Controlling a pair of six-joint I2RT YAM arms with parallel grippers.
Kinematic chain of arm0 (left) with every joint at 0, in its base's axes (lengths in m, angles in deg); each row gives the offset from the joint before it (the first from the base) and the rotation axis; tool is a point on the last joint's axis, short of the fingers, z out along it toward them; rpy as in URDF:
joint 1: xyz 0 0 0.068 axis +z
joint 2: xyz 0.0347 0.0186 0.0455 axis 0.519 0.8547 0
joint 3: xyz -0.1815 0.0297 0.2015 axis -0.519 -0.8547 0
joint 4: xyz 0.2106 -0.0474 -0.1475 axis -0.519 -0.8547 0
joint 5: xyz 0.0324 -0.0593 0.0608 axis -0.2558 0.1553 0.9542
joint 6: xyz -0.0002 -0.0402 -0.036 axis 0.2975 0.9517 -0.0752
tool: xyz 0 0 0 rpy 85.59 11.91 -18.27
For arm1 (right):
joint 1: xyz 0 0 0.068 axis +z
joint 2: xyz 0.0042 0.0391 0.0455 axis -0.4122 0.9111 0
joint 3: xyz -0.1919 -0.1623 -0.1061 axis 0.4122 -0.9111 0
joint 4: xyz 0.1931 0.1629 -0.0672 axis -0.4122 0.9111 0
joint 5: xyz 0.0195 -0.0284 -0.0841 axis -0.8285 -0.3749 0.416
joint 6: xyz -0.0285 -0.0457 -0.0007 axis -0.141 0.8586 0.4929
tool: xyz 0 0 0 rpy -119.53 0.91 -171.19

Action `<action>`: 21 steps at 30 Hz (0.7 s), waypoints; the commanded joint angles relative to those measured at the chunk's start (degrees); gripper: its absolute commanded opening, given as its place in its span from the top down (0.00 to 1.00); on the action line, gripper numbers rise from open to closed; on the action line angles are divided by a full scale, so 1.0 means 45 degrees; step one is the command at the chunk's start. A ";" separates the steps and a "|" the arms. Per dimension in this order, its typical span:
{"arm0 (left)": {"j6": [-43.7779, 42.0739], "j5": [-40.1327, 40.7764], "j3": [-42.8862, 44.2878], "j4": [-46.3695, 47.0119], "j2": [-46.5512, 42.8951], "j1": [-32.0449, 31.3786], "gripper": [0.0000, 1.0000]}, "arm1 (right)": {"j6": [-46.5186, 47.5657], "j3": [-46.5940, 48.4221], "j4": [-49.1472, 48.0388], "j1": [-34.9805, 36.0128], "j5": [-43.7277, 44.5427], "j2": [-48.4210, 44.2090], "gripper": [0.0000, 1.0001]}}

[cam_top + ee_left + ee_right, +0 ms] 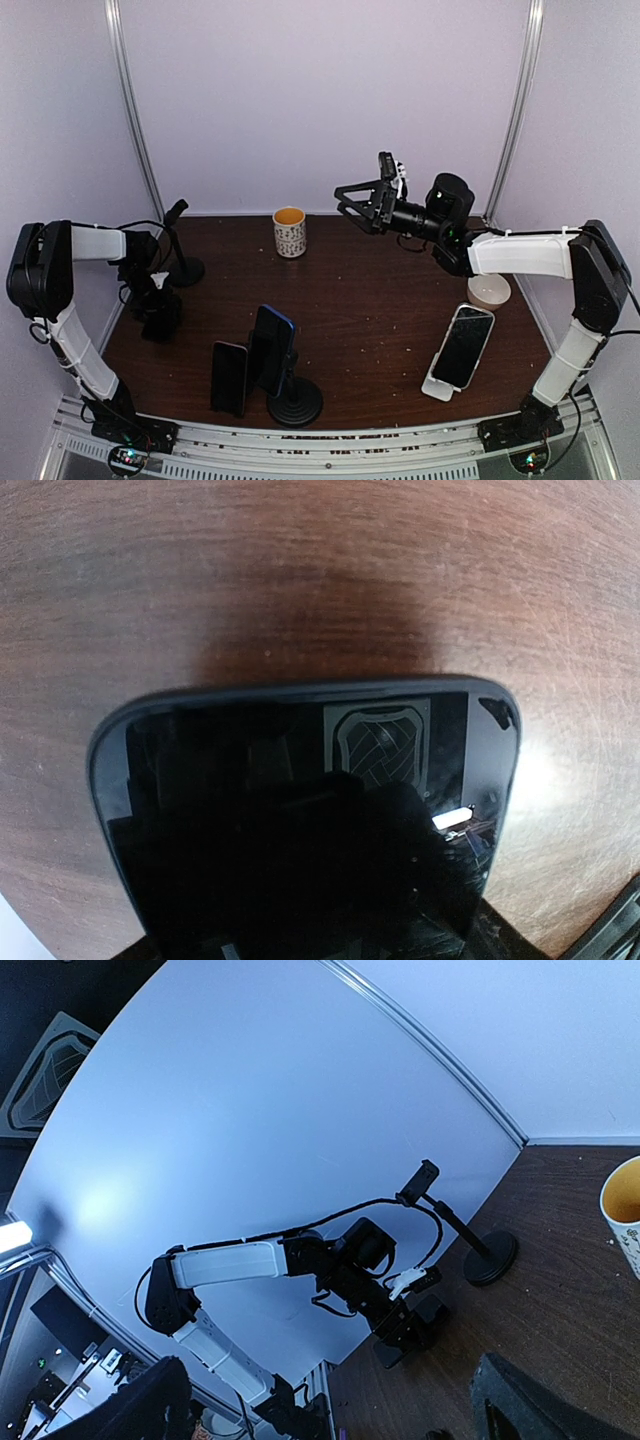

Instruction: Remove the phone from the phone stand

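Observation:
A black phone (300, 810) with a dark screen fills the lower half of the left wrist view, just above the wooden table. My left gripper (160, 310) points down at the table's left side and is shut on this phone (162, 328); its fingers are hidden behind the phone in its own view. I cannot tell whether the phone touches the table. Behind it stands a black phone stand (185, 268) with a round base and an empty clamp (417, 1182). My right gripper (358, 205) hangs open in the air at the back, with nothing between its fingers (140, 1400).
A patterned cup (290, 232) stands at the back middle. At the front, a blue phone (272, 345) sits on a black round-base stand (295, 402), with another black phone (229, 376) beside it. A phone (463, 345) leans on a white stand at the right, near a white bowl (489, 291).

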 commanded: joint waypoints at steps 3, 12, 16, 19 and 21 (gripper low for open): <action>-0.0058 0.0172 0.0020 0.0129 0.0172 0.0071 0.24 | -0.0019 -0.0226 -0.0449 -0.0087 -0.0192 -0.0037 0.00; 0.0007 0.0496 -0.0188 0.0134 -0.0237 0.0078 0.16 | 0.0010 -0.0316 -0.0470 -0.0098 -0.0207 -0.0074 0.00; 0.0083 0.0572 -0.0213 0.0126 -0.0515 0.0077 0.13 | 0.0053 -0.0473 -0.0467 -0.0098 -0.0139 -0.0132 0.00; 0.0163 0.0580 -0.0301 0.0117 -0.0969 0.0078 0.08 | 0.0067 -0.0503 -0.0433 -0.0095 -0.0143 -0.0151 0.00; 0.0201 0.0721 -0.0435 0.0117 -0.1365 0.0078 0.03 | 0.0126 -0.0482 -0.0358 -0.0098 -0.0163 -0.0186 0.00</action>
